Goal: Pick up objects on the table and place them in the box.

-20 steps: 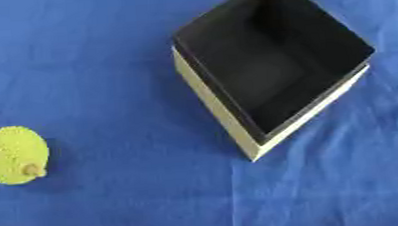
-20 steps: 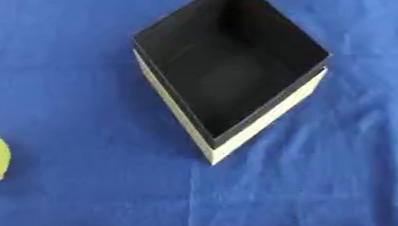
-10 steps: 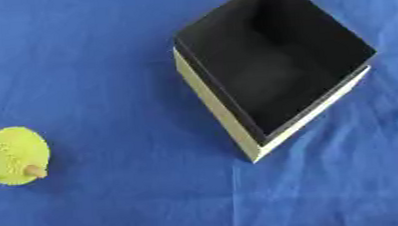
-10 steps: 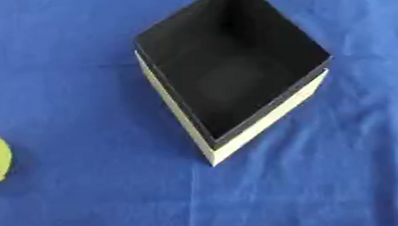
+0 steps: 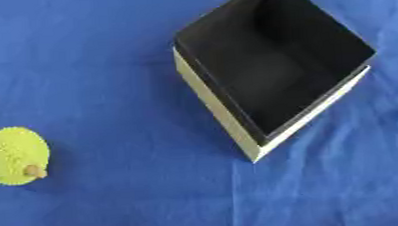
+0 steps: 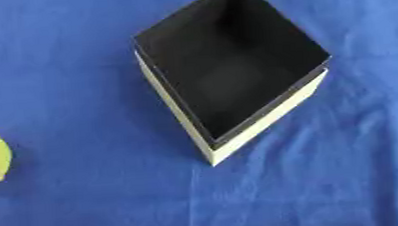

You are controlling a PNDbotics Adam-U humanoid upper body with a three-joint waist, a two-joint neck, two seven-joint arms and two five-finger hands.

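Box (image 5: 239, 132) sits empty, yellow fruit (image 5: 14, 155) well apart; hands unseen, fingers untellable.

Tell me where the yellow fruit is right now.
The yellow fruit lies on the blue cloth at the left edge of the left eye view, well left of the open black box.

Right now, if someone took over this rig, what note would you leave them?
Hands: neither the left nor the right shows in either view.
Things: the yellow bumpy fruit with a brown stem lies on the blue cloth, to the left of the box and apart from it. The box stands open with a dark inside and nothing visible in it.
Done: nothing placed.
Left: pick up the fruit and put it in the box.
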